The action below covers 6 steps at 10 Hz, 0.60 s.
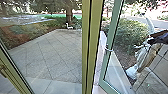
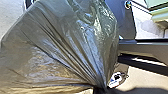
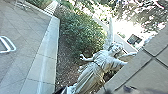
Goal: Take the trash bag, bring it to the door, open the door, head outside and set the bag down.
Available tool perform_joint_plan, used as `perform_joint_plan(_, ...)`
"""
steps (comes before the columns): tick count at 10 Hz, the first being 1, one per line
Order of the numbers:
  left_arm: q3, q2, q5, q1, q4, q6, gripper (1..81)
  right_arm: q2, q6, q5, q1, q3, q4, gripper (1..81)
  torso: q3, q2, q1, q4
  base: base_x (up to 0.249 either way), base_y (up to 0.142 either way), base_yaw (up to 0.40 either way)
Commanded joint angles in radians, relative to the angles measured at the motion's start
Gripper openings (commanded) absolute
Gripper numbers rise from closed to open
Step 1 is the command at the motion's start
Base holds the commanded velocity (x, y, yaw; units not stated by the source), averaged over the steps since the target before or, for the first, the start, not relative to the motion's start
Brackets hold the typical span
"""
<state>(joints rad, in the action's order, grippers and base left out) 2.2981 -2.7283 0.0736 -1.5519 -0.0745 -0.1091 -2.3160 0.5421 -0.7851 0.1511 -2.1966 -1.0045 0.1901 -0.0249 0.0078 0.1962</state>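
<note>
Paved yard (image 1: 50, 56) was observed beyond the glass and an upright yellow-green post (image 1: 86, 45), with a bush (image 1: 127, 33) and a pale winged statue (image 3: 92, 67) standing at its border. To the right of the post in the head view, the green-framed door (image 1: 113, 27) was noted at an angle to it and was judged to be open.

The trash bag (image 2: 62, 45) was found at the left wrist, full and drawn together into a tight neck, and was judged to be clamped there by the left gripper (image 2: 101, 90). Whether the right gripper was open or closed could not be told.

Pick-up was accordingly assessed as complete, and carriage to the door likewise. Opening of the door was judged largely achieved. Setting down was outstanding; whether the threshold was crossed could not be established.

The underside of the bag was cut off, and its clearance from the ground could not be verified. A dark form (image 1: 161, 37) at the edge of the head view was not identified. A white curved object (image 3: 13, 45) was only partly visible.
</note>
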Motion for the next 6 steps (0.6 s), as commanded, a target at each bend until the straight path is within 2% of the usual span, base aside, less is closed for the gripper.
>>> perform_joint_plan(1, -0.014, 0.014, -0.069, 0.009, 0.005, -0.003, 1.0, 0.036, -0.002, -0.048, 0.166, -0.053, -0.102, 81.1, 0.000, 0.000, 0.000, 0.000, 0.000, 0.000, 0.000)
perform_joint_plan(6, -0.014, 0.018, -0.069, 0.008, 0.007, -0.003, 1.0, 0.031, -0.031, 0.012, 0.139, -0.119, -0.105, 81.1, 0.000, 0.000, 0.000, 0.000, 0.000, 0.000, 0.000)
